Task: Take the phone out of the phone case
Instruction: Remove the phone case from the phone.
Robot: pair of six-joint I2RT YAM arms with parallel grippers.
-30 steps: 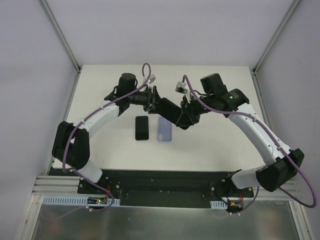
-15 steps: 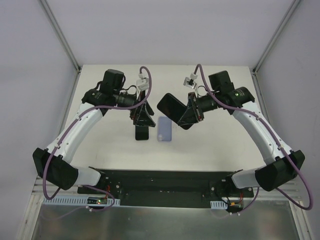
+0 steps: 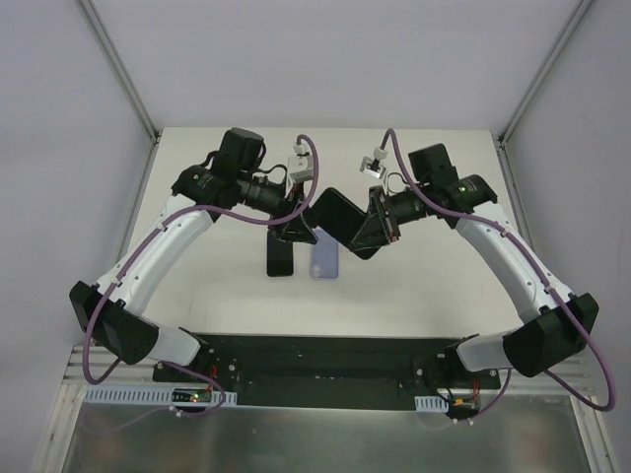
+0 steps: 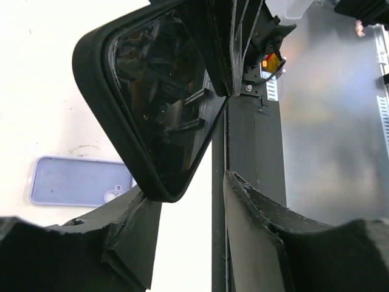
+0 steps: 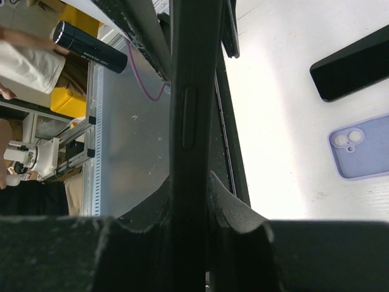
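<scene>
My right gripper [image 3: 383,219] is shut on a black phone in its black phone case [image 3: 340,219], held above the table. In the right wrist view the cased phone [image 5: 191,109] stands edge-on between the fingers of the right gripper [image 5: 191,201]. My left gripper [image 3: 301,225] is at the phone's free corner. In the left wrist view the dark screen with its case rim [image 4: 158,103] tilts down, its corner touching one finger. The left gripper [image 4: 188,204] is open, with bare table showing in the gap.
A second black phone [image 3: 279,260] lies flat on the white table, partly under the left gripper. A lilac phone case [image 3: 324,258] lies beside it, camera cut-out up. Both show in the right wrist view, the phone [image 5: 352,73] and the lilac case [image 5: 358,146].
My left gripper pulled away to the left, opened wide, then came back to the held phone's corner with its jaws narrower. The right gripper drew the phone slightly right and kept its grip.
</scene>
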